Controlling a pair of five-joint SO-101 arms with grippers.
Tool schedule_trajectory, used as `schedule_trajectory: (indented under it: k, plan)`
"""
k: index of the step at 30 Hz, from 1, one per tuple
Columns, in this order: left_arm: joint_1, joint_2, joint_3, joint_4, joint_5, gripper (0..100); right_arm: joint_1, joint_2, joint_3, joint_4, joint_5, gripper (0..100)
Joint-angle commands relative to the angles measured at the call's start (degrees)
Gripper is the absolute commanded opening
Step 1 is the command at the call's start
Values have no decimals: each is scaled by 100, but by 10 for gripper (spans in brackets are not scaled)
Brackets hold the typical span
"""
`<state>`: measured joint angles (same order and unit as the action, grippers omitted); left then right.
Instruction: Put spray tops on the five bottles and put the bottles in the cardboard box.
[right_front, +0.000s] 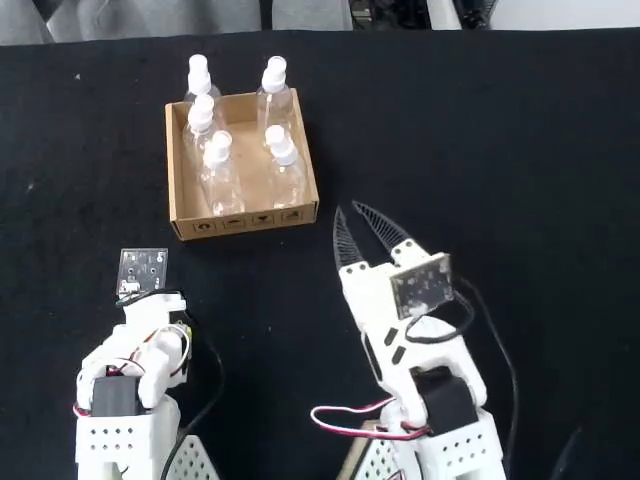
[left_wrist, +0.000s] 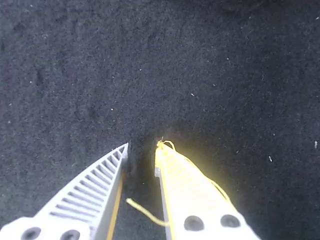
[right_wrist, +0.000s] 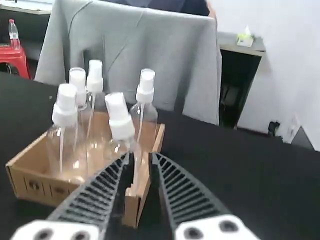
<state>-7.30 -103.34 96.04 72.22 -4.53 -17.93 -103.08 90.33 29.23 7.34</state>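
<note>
Right gripper (right_front: 347, 208) is narrowly parted and empty. Just ahead of it, the box (right_front: 245, 222) holds five capped bottles (right_front: 221, 172). Left gripper (left_wrist: 142, 146) is likewise narrow and empty.

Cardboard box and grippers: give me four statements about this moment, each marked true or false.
1. All five bottles stand upright in the cardboard box. True.
2. One bottle lacks its spray top. False: each carries a white spray top.
3. The right gripper grips a bottle. False: its jaws hold nothing and are apart from the box.
4. The left gripper is above bare black table. True.
</note>
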Motion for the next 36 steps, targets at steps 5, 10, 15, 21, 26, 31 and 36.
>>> schedule_trajectory:
  k: [5, 10, 15, 21, 26, 31, 36]
  plan:
    - [-22, -44, 145, 35, -44, 80, 176, -558, 558, -35, 70, 12]
    - [-22, -44, 145, 35, -44, 80, 176, -558, 611, 9, 70, 12]
    - [-22, -44, 145, 35, -44, 80, 176, -558, 611, 18, 44, 12]
    - [-22, -44, 145, 35, -44, 80, 176, -558, 611, 545, 53, 12]
    - [-22, -44, 145, 35, -44, 80, 176, -558, 611, 976, 62, 12]
    - [-22, -44, 145, 35, -44, 80, 176, -558, 611, 1468, 53, 12]
    - [-22, -44, 145, 35, -44, 80, 176, -558, 611, 1952, 62, 12]
